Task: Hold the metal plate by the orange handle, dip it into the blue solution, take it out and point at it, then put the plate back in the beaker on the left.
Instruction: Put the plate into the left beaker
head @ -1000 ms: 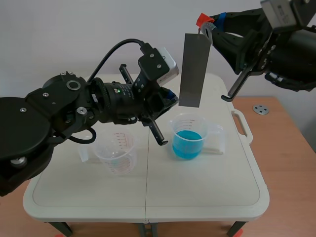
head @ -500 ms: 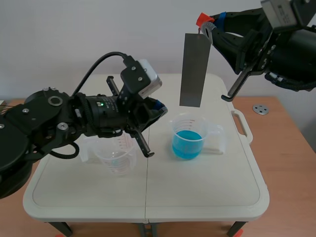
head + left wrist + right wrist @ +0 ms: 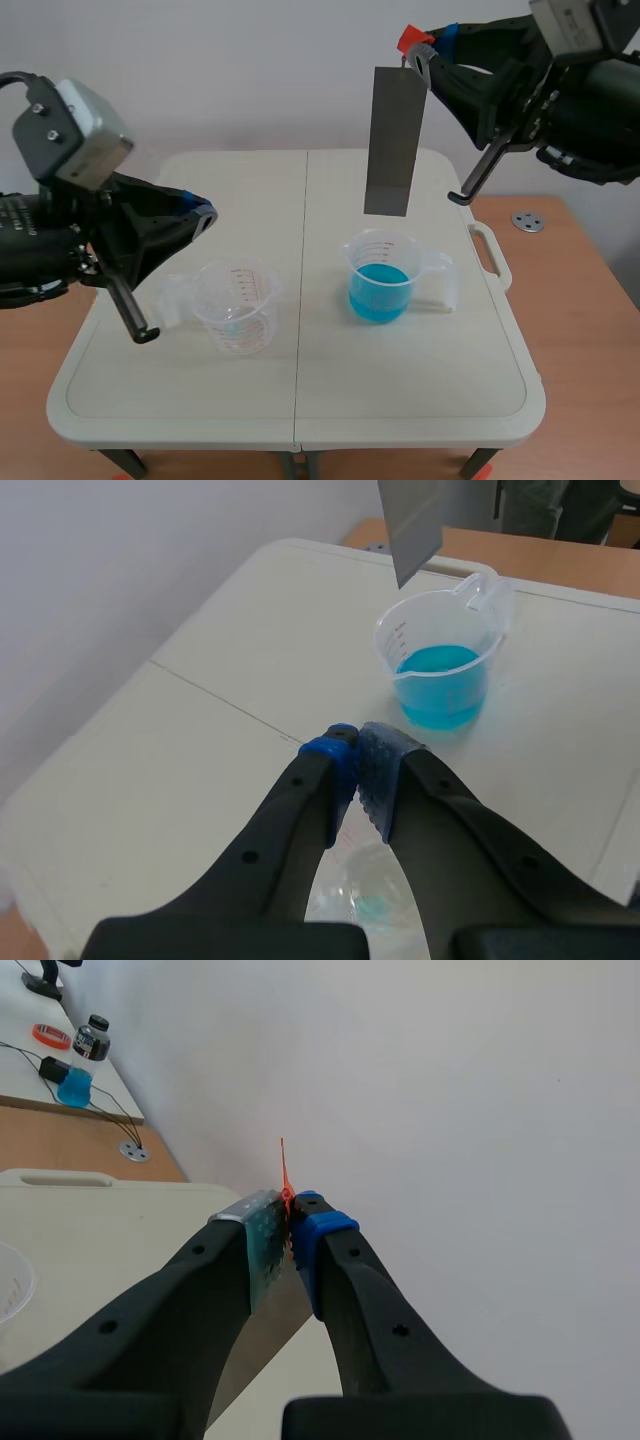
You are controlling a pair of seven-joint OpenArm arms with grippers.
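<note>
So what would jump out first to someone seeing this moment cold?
The grey metal plate hangs upright in mid-air, pinched by its orange handle in the right gripper, above the beaker of blue solution. Next comes the left gripper, shut on nothing, at the table's left side by the clear beaker.

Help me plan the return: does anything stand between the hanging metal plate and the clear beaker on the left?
Nothing visible lies between the metal plate and the clear beaker. The shut left gripper hangs just beyond the beaker's left rim, above it, and might crowd the descent.
</note>
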